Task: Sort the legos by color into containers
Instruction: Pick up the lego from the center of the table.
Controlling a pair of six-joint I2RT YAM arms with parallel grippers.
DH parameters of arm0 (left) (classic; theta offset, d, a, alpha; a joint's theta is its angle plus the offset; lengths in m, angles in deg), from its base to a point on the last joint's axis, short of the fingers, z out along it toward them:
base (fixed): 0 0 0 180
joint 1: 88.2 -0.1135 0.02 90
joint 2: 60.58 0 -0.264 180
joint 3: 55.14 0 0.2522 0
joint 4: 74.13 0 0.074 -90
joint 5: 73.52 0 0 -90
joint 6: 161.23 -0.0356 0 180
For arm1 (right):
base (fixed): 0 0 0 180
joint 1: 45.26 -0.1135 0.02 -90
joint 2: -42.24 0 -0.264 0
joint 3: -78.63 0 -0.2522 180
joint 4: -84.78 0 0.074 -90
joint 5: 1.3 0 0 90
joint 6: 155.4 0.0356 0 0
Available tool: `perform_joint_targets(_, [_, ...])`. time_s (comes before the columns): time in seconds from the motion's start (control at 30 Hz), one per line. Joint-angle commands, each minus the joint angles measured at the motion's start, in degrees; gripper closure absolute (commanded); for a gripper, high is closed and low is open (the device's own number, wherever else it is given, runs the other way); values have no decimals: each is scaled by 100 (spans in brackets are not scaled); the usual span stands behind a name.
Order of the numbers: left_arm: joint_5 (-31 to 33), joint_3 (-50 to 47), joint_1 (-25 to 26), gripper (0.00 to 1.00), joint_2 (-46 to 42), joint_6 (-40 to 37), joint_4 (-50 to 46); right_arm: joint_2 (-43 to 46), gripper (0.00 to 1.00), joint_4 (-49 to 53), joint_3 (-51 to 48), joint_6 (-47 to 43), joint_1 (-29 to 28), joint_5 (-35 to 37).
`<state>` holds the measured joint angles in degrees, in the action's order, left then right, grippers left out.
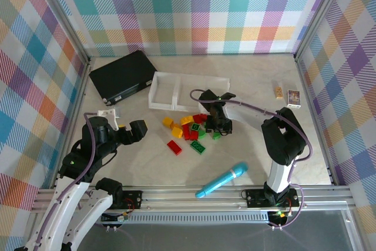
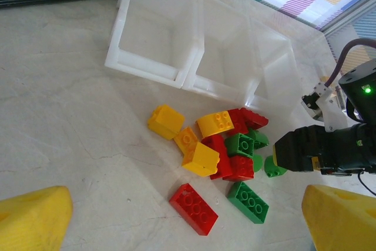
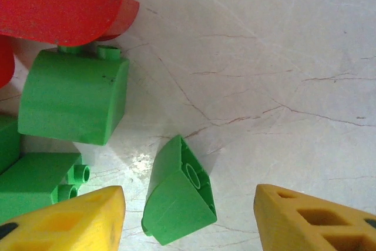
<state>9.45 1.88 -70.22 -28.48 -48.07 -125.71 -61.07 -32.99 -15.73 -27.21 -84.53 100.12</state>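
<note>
The right gripper hangs low over the counter, its two yellow fingers apart and holding nothing. A small green brick with one rounded side lies on the counter between them, touching neither finger as far as I can see. This brick sits at the 3 o'clock edge of the pile of bricks, and the pile lies at 6 o'clock from the white tray, whose three compartments have no brick in them.

The step in hand, I judge, is to grasp this green brick. It lies turned at an angle, so the fingers should close on its two flat sides and not on the rounded one, which may slip out. A bigger green brick at 10 o'clock and a red brick at 11 o'clock are near, so the left finger must go down without pushing them.

The left gripper waits wide open at 9 o'clock from the pile, well apart
</note>
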Motion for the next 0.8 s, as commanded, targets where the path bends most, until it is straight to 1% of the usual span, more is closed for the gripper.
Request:
perform_joint_targets(0.0, [-53,-54,39,0,7,59,15,126,37,22,-110,-295,-54,-78])
perform_joint_targets(0.2, [-29,-44,39,0,28,65,-14,70,33,44,-148,-677,-63,-99])
perform_joint_targets(0.37, [0,-34,41,0,7,58,-32,73,33,32,-139,-1068,-72,-101])
perform_joint_targets(0.6, [-18,-29,39,0,16,73,-40,-40,33,-291,-156,-1722,-90,-266])
perform_joint_targets(0.77, [-9,-27,40,0,9,66,-67,-124,34,-329,-132,-1900,-90,-230])
